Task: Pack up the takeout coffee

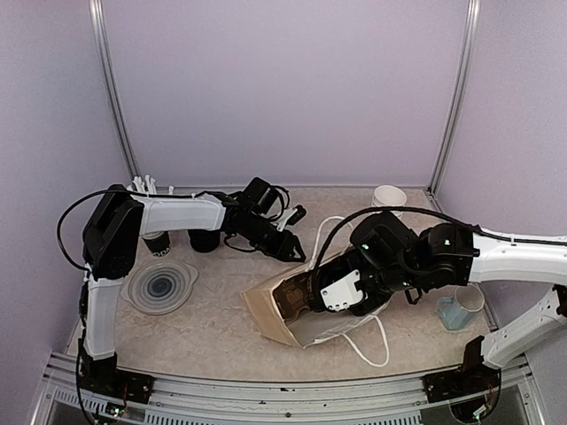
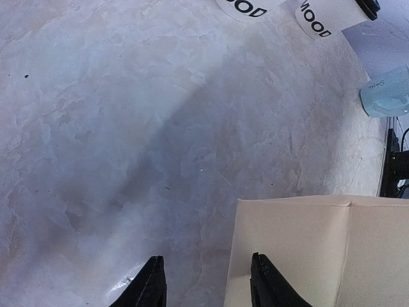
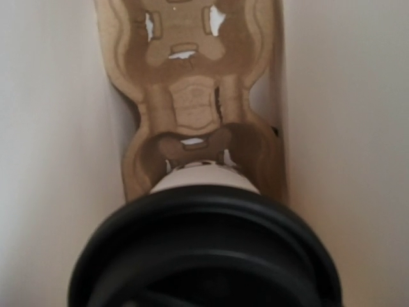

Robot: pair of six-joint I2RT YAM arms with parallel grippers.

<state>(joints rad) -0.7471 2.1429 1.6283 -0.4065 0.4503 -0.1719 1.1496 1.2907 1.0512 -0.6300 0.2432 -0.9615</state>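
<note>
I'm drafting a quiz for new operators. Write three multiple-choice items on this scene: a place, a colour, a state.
1. Where is the stack of lidless cups? A) back right corner B) front centre C) front left edge
2. What colour is the lid of the lidded cup in the right wrist view? A) white B) black C) red
3. How is the paper bag? A) upright B) folded flat C) on its side
Answers: 1 A, it stands by the back right post; 2 B, the lid is plainly black; 3 C, it lies sideways, mouth open.
</note>
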